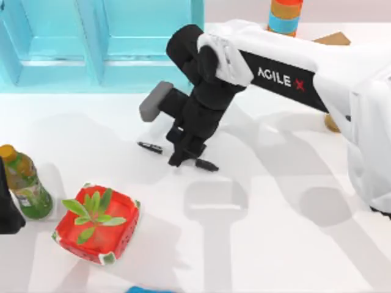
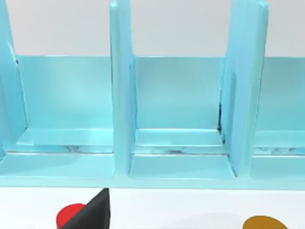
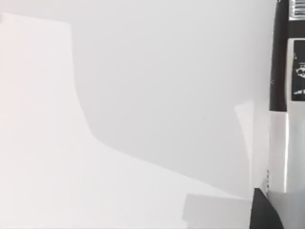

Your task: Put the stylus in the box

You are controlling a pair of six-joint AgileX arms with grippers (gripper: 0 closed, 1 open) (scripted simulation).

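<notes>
The stylus [image 1: 177, 155] lies flat on the white table [image 1: 281, 232], near the front of the light-cyan box [image 1: 122, 61]; its black ends protrude either side of the right gripper [image 1: 182, 154], which is lowered over its middle. Whether those fingers grip it cannot be told. The right wrist view shows the stylus's [image 3: 281, 119] white-grey barrel and printed black section close up. The left wrist view shows the box's [image 2: 181, 119] dividers and compartments. The left arm [image 1: 7, 207] sits at the table's left edge.

Light-cyan box [image 1: 122, 46], black-tipped stylus [image 1: 149, 147]

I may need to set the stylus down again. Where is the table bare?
Bare: the table on the right, below the right arm, and the strip between the box and the red container. Crowded: the lower left, with the green bottle, and around the stylus.
</notes>
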